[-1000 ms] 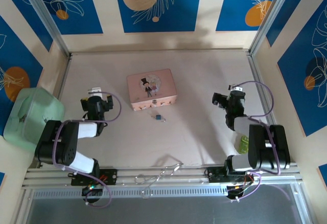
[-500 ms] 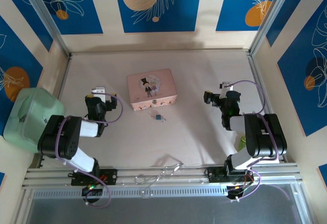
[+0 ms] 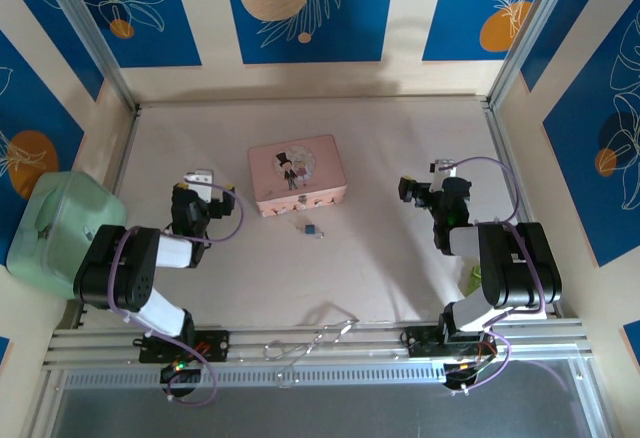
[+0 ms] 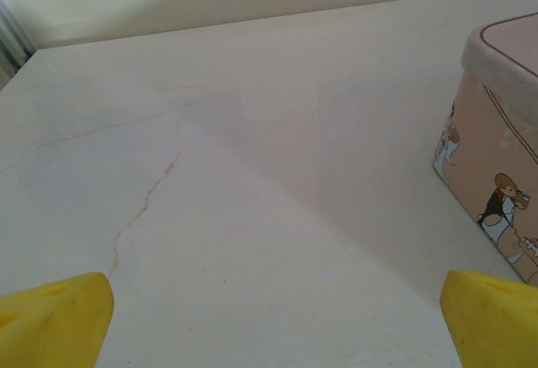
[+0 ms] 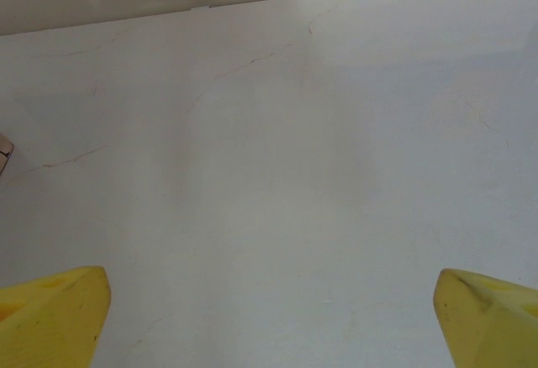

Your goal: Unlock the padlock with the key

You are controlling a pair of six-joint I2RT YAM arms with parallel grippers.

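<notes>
- One padlock [image 3: 312,229] with a blue body lies on the table [image 3: 400,278], near the middle and just in front of the pink tin [image 3: 297,175]. A silvery bit touches its left side, too small to identify.
- One pink tin stands closed and flat, between the padlock and the far wall.
- Two arms are present, each with one gripper.
- The left gripper [image 3: 203,186] sits just left of the tin and well apart from the padlock. Its jaws are spread wide and hold nothing.
- The right gripper [image 3: 416,190] sits on the right half of the table, well apart from both tin and padlock. Its jaws are also spread wide and hold nothing.
- One pale green container [image 3: 55,220] rests outside the table's left edge. One thin wire loop [image 3: 325,336] lies at the near edge between the arm bases.
- Bare table surface lies between each gripper and the padlock.
- The overhead view presents the tin's lid with its cartoon couple. The left wrist view presents the tin's side wall [image 4: 496,175], printed with small cartoon animals, beyond the left gripper [image 4: 269,326] and its two yellow fingertips [image 4: 50,322].
- The right wrist view presents the right gripper [image 5: 269,322], its yellow fingertips [image 5: 487,318] wide apart over plain, faintly veined table [image 5: 269,133].
</notes>
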